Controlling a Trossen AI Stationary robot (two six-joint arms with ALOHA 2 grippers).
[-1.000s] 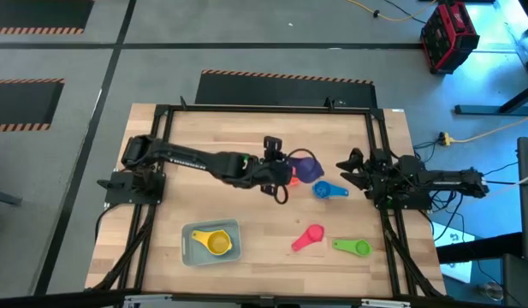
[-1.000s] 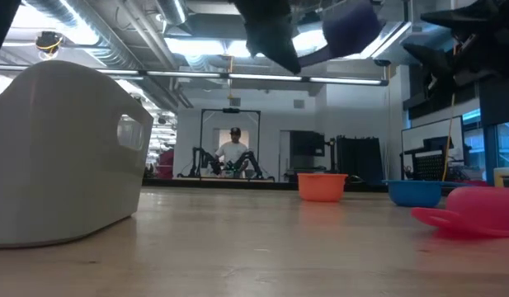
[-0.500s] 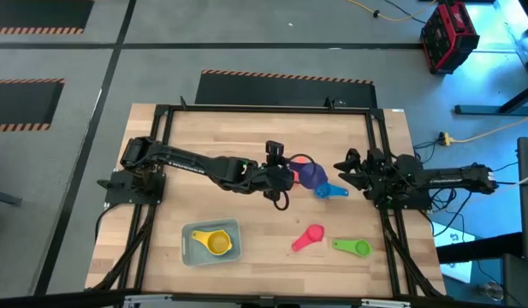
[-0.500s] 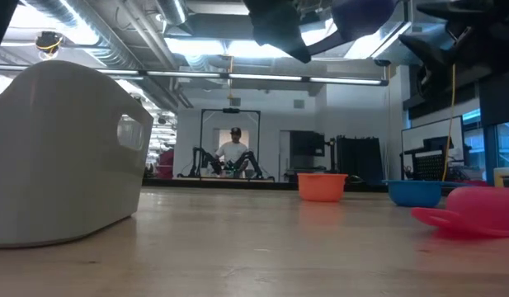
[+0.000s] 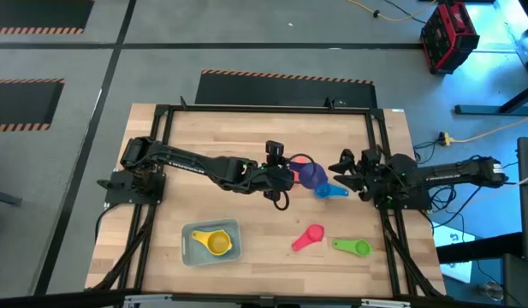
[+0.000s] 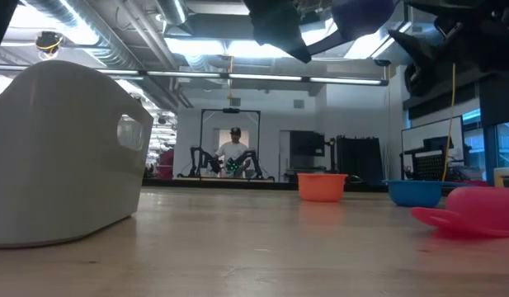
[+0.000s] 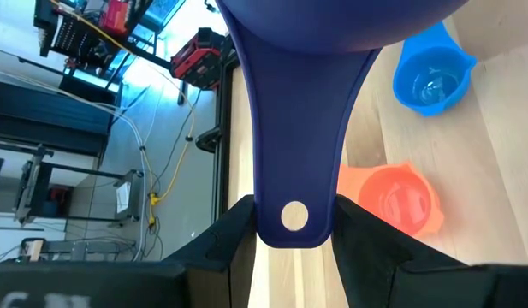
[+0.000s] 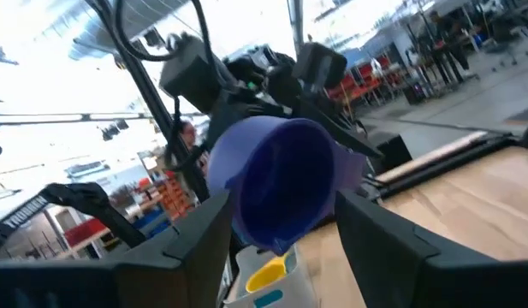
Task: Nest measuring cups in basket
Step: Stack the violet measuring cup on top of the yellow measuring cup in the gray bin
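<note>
Pale grey-green, the basket point(image 5: 211, 242) sits near my front-left table edge with only the yellow cup point(image 5: 217, 243) lying in it, so I judge the nesting barely begun. My left gripper point(image 5: 291, 174) hovers above mid-table, its fingers clamped on the flat handle of the purple cup point(image 5: 311, 171), which is held in the air. Beneath and beside it rest the orange cup point(image 7: 403, 198) and the blue cup point(image 5: 329, 190); farther toward the front lie the pink cup point(image 5: 308, 237) and the green cup point(image 5: 353, 247), all still outside the basket; a teal one I cannot find. At far right, my right gripper point(image 5: 341, 168) faces the purple bowl with fingers apart, holding nothing. The left wrist view shows the clamp on the handle; only the low view shows a seated person point(image 6: 234, 150) far behind the table.
</note>
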